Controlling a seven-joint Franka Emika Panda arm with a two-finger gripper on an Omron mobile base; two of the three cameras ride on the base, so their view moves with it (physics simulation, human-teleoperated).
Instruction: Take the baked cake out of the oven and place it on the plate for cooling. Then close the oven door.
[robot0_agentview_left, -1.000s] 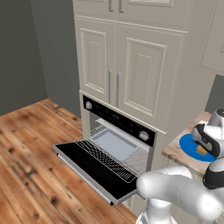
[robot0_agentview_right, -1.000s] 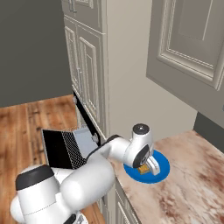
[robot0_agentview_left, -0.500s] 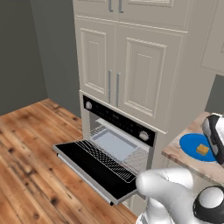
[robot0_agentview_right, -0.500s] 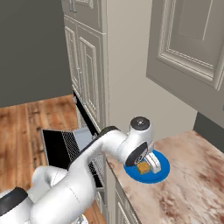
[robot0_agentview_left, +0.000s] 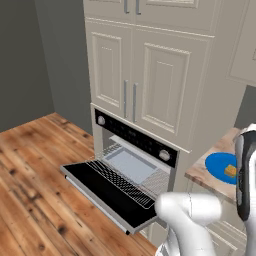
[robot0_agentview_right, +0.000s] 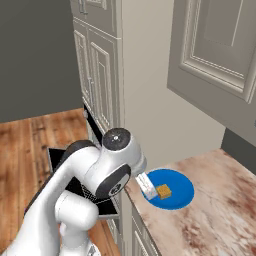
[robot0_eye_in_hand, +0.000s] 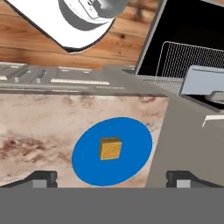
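Since half a second ago I see the arm has swung further back from the counter: in the left base view its dark wrist now stands at the right edge, still overlapping the plate's right side. The baked cake (robot0_agentview_left: 230, 171) has stayed put on the blue disc.

The room is cream panelled cabinets (robot0_agentview_left: 150, 75) over a wood plank floor (robot0_agentview_left: 30, 185), with a grey wall to the left. The oven (robot0_agentview_left: 135, 142) sits below the cabinets, its control strip carrying two silver knobs. The oven door (robot0_agentview_left: 107, 192) hangs fully open and level, with the wire rack (robot0_agentview_left: 120, 181) drawn out over it and a grey baking tray (robot0_agentview_left: 129, 163) inside. Beside the oven runs a mottled marble counter (robot0_agentview_right: 210, 215).

In the right base view the arm's big joint looms over the counter edge, just beside the plate (robot0_agentview_right: 175, 189). In the hand view the gripper (robot0_eye_in_hand: 111, 178) looks down from above; its fingertips (robot0_eye_in_hand: 43, 178) stand wide apart, released and holding nothing. The cake (robot0_eye_in_hand: 110, 148) lies near the middle of the plate (robot0_eye_in_hand: 131, 131), apart from both fingers.
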